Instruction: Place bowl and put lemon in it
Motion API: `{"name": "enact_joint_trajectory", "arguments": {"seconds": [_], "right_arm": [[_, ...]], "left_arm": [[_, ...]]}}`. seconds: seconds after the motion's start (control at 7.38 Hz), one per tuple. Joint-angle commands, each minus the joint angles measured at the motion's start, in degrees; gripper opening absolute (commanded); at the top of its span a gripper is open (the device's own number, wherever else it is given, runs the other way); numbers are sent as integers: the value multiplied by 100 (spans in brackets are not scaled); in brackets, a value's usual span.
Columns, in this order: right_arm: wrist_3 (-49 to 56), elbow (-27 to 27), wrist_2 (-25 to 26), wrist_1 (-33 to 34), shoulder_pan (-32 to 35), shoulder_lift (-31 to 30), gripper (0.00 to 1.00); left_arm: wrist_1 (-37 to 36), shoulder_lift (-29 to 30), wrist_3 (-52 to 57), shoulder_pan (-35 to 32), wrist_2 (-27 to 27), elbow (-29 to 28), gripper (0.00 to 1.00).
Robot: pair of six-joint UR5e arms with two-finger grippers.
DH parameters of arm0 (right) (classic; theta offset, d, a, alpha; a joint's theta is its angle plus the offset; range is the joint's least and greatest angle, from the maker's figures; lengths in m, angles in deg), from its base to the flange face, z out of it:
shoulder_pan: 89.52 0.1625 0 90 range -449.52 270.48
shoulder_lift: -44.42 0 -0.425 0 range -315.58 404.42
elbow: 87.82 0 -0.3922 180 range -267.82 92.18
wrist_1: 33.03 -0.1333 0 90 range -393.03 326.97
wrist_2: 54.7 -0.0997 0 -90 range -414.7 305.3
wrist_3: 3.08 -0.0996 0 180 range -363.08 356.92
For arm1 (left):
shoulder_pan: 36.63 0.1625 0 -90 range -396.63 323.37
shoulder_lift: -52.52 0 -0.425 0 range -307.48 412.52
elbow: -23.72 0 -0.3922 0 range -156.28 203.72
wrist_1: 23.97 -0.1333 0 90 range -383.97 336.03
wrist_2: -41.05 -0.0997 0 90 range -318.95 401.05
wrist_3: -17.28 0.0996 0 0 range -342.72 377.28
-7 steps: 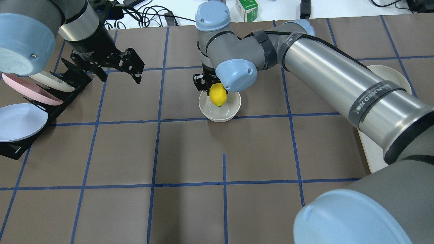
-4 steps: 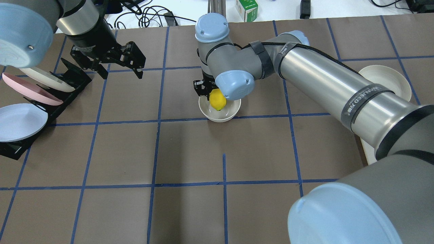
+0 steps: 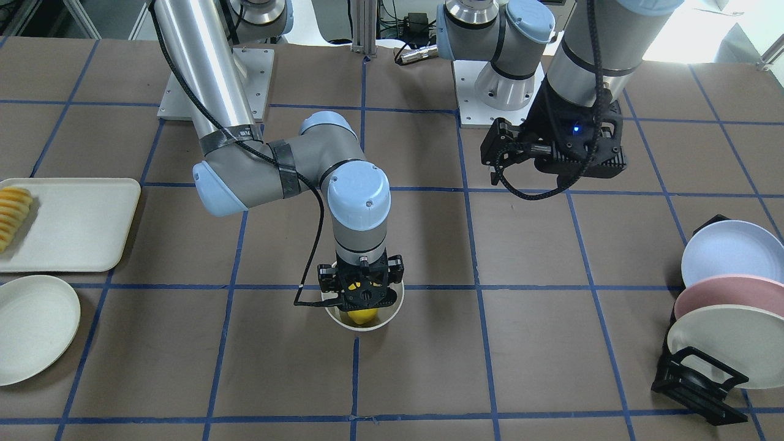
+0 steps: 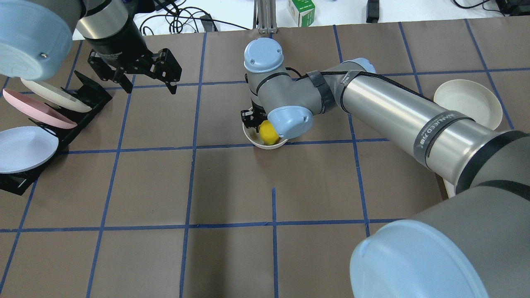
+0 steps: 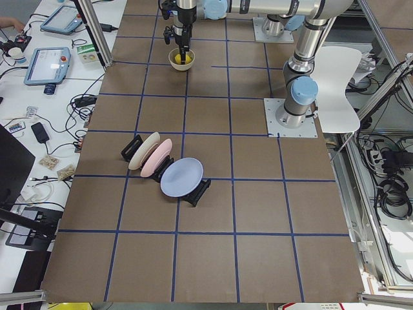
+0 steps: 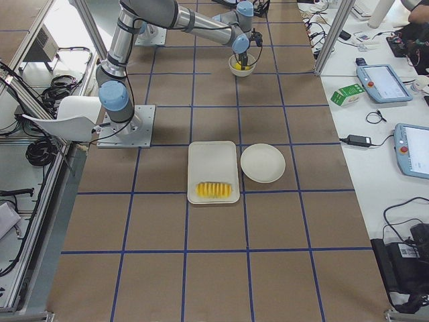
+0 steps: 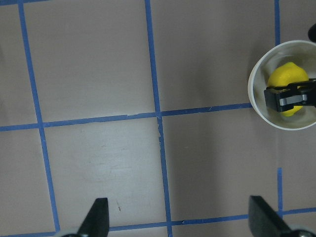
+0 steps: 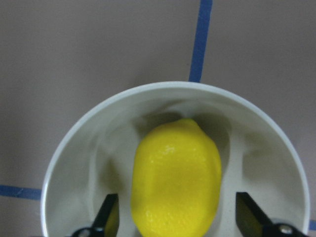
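Right arm stretched far forward, wrist vertical, right gripper pointing straight down, fingers parted. Left arm raised, left gripper hovering, facing down too, fingers spread wide.

Brown, blue-gridded surface bearing a bowl near its centre, a tray and plate at one end, a plate rack at the other.

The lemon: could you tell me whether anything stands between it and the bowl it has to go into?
Nothing visible does. The lemon already lies inside the bowl, and the right gripper hangs open around it, fingers clear of its sides.
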Motion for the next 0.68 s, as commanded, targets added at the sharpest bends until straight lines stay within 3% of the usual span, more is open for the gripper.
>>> {"name": "enact_joint_trajectory", "arguments": {"seconds": [0.0, 0.41, 0.54], "right_arm": [[53, 6, -5, -218, -121, -564, 100], [385, -476, -128, -2410, -1295, -1951, 100], [457, -556, -128, -2600, -1561, -2191, 100]], "left_arm": [[79, -23, 2, 73, 63, -184, 100], [88, -76, -24, 187, 151, -176, 100], [88, -33, -24, 231, 151, -202, 100]]}}
